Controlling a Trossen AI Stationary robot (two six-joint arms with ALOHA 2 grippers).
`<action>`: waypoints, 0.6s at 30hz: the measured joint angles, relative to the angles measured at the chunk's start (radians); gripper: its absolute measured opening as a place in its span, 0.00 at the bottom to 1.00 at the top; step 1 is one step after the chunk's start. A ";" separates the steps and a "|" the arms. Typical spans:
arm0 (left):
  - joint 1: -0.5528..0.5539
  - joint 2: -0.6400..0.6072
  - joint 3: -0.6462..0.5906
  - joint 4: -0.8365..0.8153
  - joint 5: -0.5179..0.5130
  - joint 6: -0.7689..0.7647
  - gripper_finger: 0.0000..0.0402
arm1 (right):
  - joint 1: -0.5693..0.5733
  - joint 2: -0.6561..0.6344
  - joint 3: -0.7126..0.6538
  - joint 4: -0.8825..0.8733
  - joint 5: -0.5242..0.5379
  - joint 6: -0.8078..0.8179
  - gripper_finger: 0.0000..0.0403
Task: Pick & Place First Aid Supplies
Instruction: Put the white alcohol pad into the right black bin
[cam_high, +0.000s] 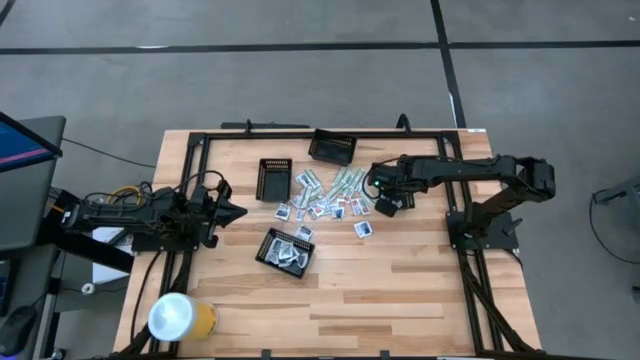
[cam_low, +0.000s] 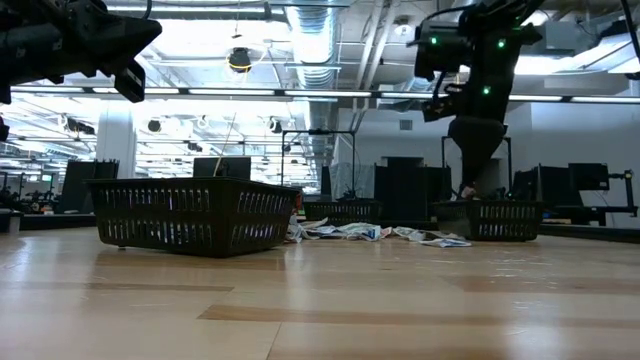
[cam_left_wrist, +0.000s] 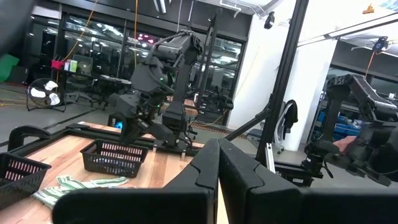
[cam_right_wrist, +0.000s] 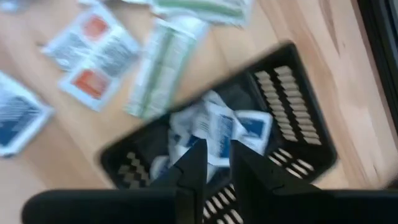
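Note:
The first aid supplies (cam_high: 330, 195) lie scattered flat on the wooden table's middle: white sachets with blue or red marks (cam_right_wrist: 93, 46) and pale green strips (cam_right_wrist: 158, 68). Some crumpled blue-marked sachets (cam_right_wrist: 214, 127) lie in a small black mesh tray (cam_high: 389, 206) (cam_right_wrist: 292, 112). My right gripper (cam_high: 383, 200) (cam_right_wrist: 214, 155) hangs right over that tray, pointing steeply down, its fingertips a little apart with nothing between them. My left gripper (cam_high: 236, 210) (cam_left_wrist: 217, 152) waits shut at the table's left, clear of everything.
Three more black mesh trays stand around the pile: one at the far side (cam_high: 332, 147), one left of the pile (cam_high: 274, 180), and one nearer (cam_high: 285, 250) with sachets in it. A yellow-and-white cup (cam_high: 180, 318) sits at the near left corner. Black frame rails (cam_high: 300, 132) edge the table.

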 joint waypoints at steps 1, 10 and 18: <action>0.000 0.000 0.000 0.000 0.000 0.000 0.02 | 0.015 0.000 0.000 0.014 -0.001 -0.008 0.16; 0.000 0.000 0.000 0.000 0.000 0.000 0.02 | 0.162 -0.001 0.031 0.200 -0.035 -0.189 0.16; 0.000 0.000 0.000 0.000 0.000 0.000 0.02 | 0.219 0.064 0.033 0.332 -0.238 -0.316 0.16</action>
